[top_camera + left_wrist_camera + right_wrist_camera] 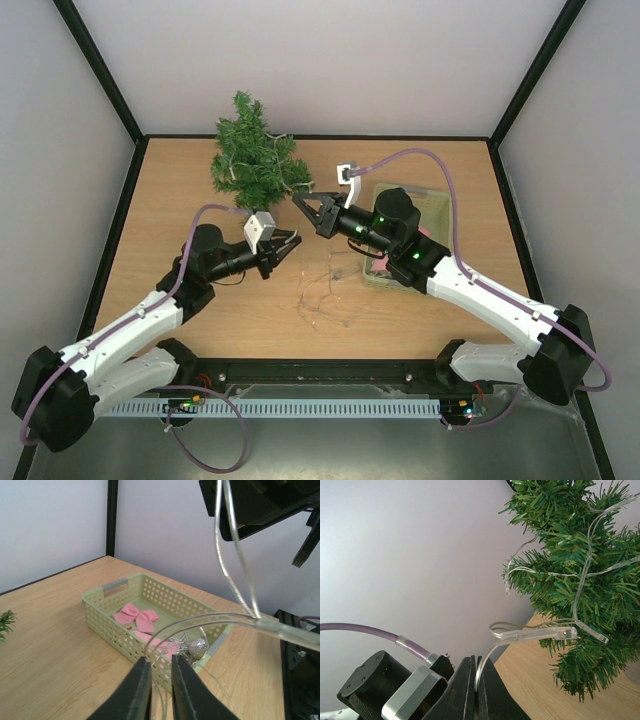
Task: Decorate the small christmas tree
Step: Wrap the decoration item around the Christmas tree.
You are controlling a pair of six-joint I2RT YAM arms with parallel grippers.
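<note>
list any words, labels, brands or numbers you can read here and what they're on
None: no text can be read in any view.
The pale green basket, pink bow, small christmas tree and light string carry no lettering.
The white block at the left wrist shows no legible mark; any print there is too small to tell.
</note>
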